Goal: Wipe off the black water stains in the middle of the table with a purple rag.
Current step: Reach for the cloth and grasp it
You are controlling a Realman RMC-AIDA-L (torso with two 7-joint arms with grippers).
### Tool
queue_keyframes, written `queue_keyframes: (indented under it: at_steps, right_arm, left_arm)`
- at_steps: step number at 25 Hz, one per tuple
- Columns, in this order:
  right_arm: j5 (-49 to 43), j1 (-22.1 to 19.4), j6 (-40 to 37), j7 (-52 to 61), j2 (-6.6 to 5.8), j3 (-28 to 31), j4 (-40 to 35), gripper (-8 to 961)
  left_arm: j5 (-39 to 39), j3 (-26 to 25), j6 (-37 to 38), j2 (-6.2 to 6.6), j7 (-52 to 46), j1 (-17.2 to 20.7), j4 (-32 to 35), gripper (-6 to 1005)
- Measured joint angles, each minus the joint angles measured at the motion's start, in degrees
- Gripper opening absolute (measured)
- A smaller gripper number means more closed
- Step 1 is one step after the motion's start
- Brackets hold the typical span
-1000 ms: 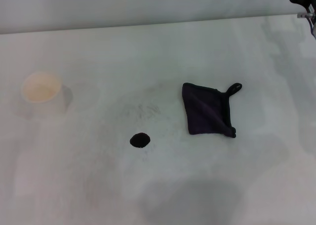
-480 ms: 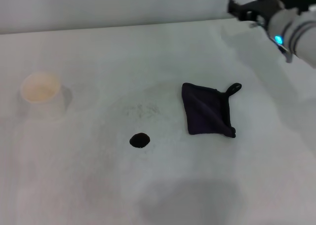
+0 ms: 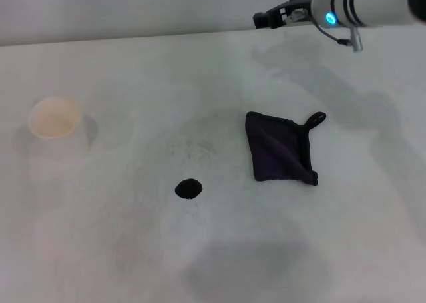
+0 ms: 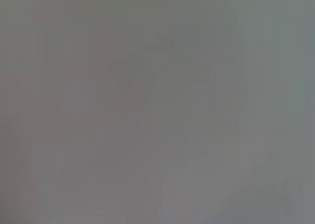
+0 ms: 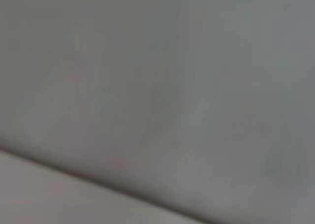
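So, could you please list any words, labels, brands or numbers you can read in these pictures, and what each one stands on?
None: no readable text anywhere.
The very dark purple square cloth, the white paper cup, the white flat tabletop and the right gripper bear no lettering; the arm shows only a blue light.

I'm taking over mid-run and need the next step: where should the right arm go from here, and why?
Probably bring the right gripper down and toward the purple rag. It hangs above the table's far edge, holding nothing, while the rag lies flat and untouched, away from the black water stains.
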Motion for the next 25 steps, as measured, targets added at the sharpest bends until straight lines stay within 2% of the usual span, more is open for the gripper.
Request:
queue_keyframes:
  at_steps: [2,4,5,10,18,25]
  right_arm:
    - [0.12,0.03,8.9,-5.34,0.92,6.12,-4.5,840]
    - [0.62,-0.2,17.94,-6.61,0.98,8.67,-10.26,840]
    - [0.62,-0.2,17.94,-6.61,0.98,8.67,-10.26,840]
    - [1.07,-0.59,30.28,-6.0,1.0,10.34,-18.01,840]
    - [-4.21,-0.72,44.07,1.45,1.17,1.27,-24.06,841]
    - [-1.63,-4.61,50.08,2.97,1.31,-1.62,-28.23,839]
  left_arm:
    - [0.0,-1.29,1.6,0.06,1.11,-0.41,1.14,883]
    - [0.01,-2.31,2.78,0.2,2.11,-1.05,1.8,883]
    - [0.02,-2.41,3.24,0.32,2.63,-1.32,2.17,883]
    - [0.07,-2.43,6.88,0.52,5.36,-2.33,4.99,883]
    - [0.14,-2.31,9.91,0.33,6.6,-3.73,5.5,883]
    - [0.25,-1.87,10.03,0.09,6.62,-4.53,4.73,883]
